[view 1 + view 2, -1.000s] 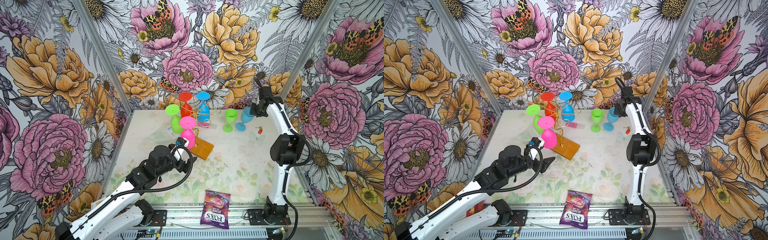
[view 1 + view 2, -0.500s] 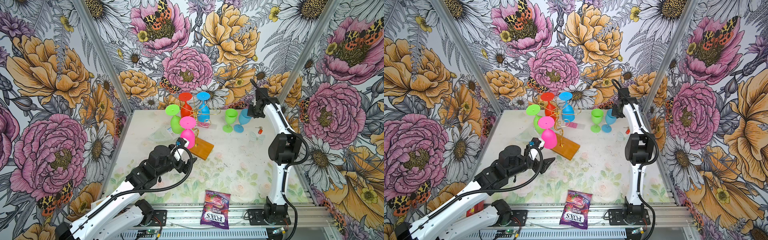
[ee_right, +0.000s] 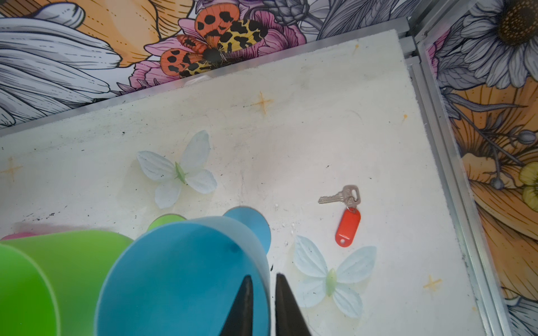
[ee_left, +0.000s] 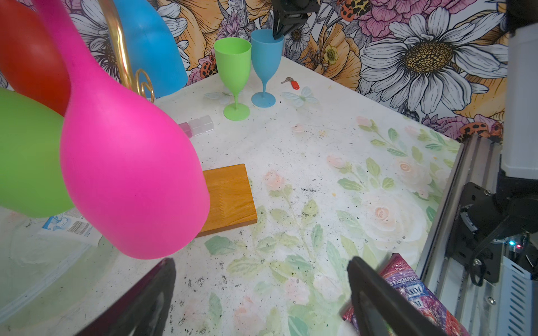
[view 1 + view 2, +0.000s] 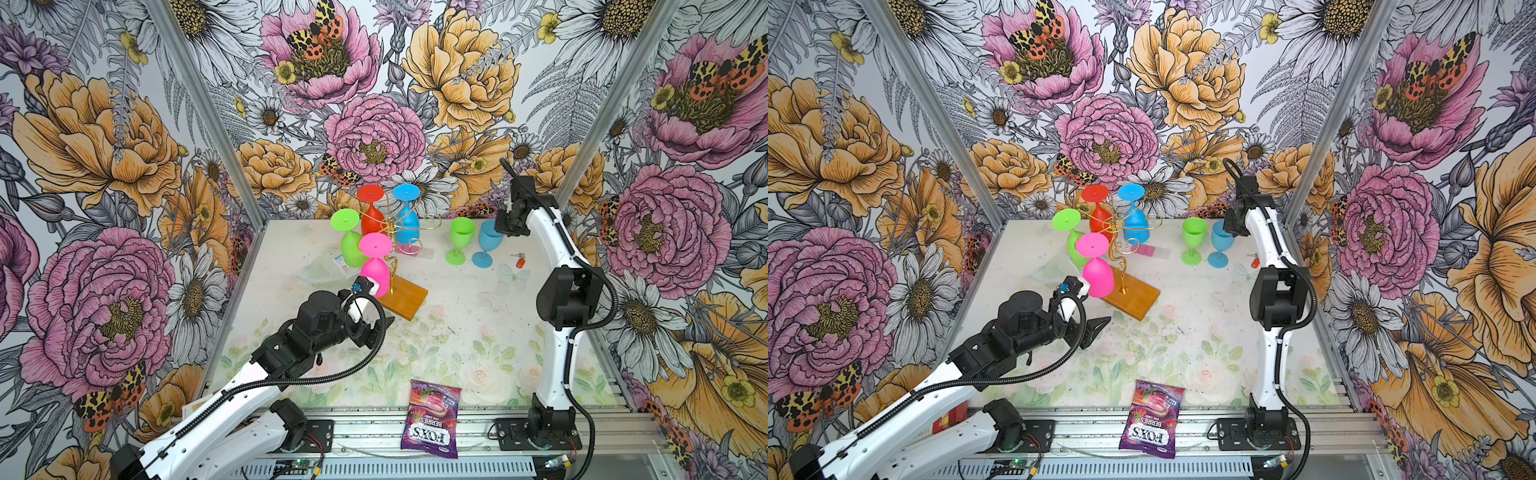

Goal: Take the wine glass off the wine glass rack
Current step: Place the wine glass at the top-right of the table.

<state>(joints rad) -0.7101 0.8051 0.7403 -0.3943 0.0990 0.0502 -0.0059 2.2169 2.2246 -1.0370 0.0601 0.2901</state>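
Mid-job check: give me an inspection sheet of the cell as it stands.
Surface: table speckled, floral print.
Job's things: wine glass rack upright, four glasses hanging; upright green glass and upright blue glass standing on table.
Clutter: sweets bag, red-tagged key, cubes.
Grippers: left gripper open near pink glass; right gripper straddles upright blue glass rim, grip unclear.
Cables: black hoses on both arms.
Surroundings: floral walls.

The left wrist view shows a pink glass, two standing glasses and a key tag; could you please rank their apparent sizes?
1. Pink wine glass, nearest the camera.
2. Standing green wine glass and standing blue wine glass: about alike.
3. Red key tag.
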